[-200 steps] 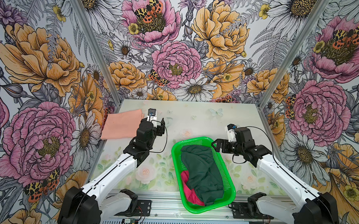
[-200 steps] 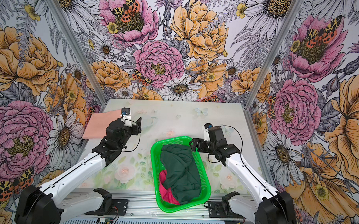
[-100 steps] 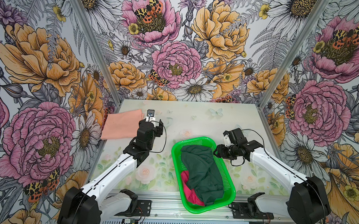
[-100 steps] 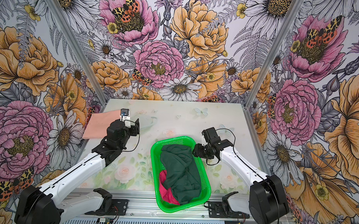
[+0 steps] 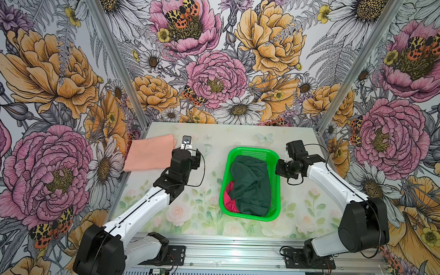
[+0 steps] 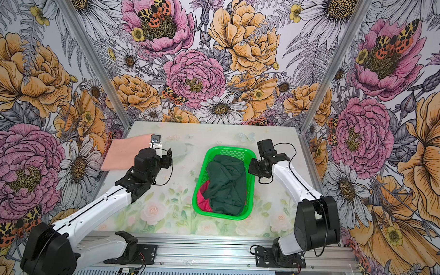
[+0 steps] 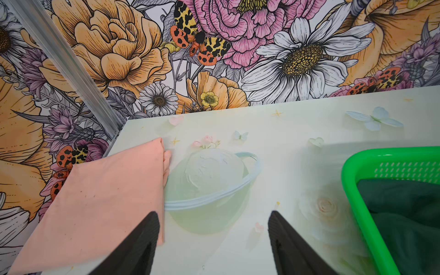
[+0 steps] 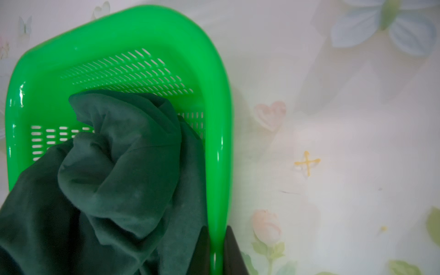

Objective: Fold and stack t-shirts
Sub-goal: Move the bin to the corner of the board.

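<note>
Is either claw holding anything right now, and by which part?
Right claw pinches the green basket by its side rim; left claw holds nothing.

Left arm (image 5: 141, 208), white links with black joints, stretched forward, well to the left of the bright green perforated plastic basket (image 5: 247, 217). Left gripper (image 7: 212, 215) hovers with its black jaws spread wide and nothing between them. Right arm (image 5: 338, 187), same build, bends in from the basket's right side, wrist turned toward it. Right gripper (image 8: 216, 240) clamped on the basket's right rim, one finger inside, one outside.
</note>
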